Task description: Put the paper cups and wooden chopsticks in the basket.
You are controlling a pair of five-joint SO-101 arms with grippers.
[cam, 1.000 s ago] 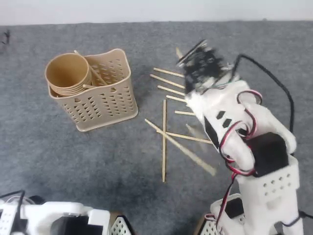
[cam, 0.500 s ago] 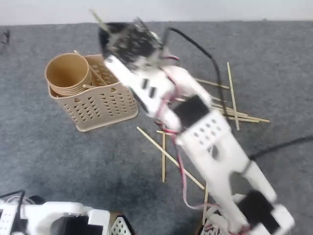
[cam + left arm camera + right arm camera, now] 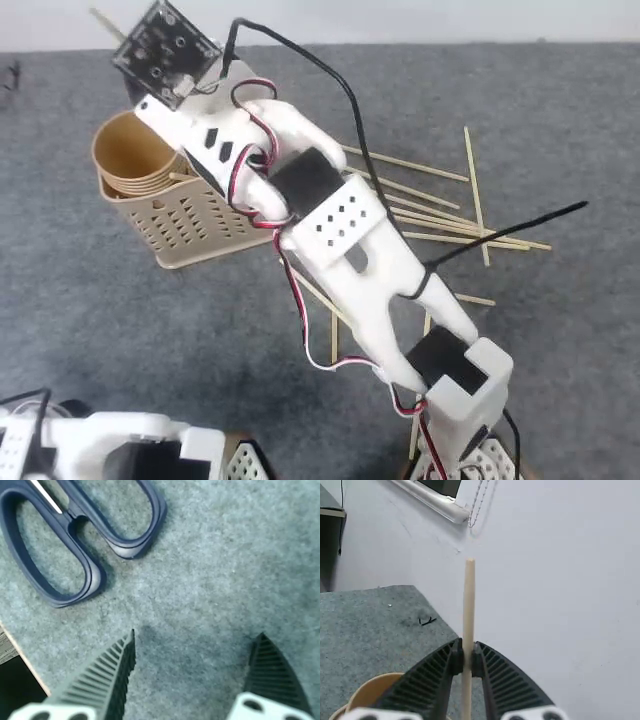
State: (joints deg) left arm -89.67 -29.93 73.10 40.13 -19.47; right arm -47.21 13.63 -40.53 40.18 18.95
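In the high view, the right arm reaches across the grey worktop [image 3: 80, 300] to the basket [image 3: 215, 215], and the tip of a held chopstick [image 3: 103, 19] pokes out past its wrist, up by the wall. The paper cups [image 3: 140, 183] sit stacked in one end of the basket. Many loose chopsticks [image 3: 440, 222] lie spread on the worktop, well apart from the basket. In the left wrist view, the left pincer [image 3: 196, 640] hangs wide apart over bare worktop, holding nothing, with a pair of scissors [image 3: 75, 530] lying near it. In the right wrist view, the right pincer [image 3: 466, 652] is squeezed tight on the stick, which stands straight up between its jaws, with a cup rim [image 3: 375, 692] below. The stick looks to be over the cups or the back edge – if it is let go here, it may drop into a cup or fall behind the basket. The arm is high over the basket.
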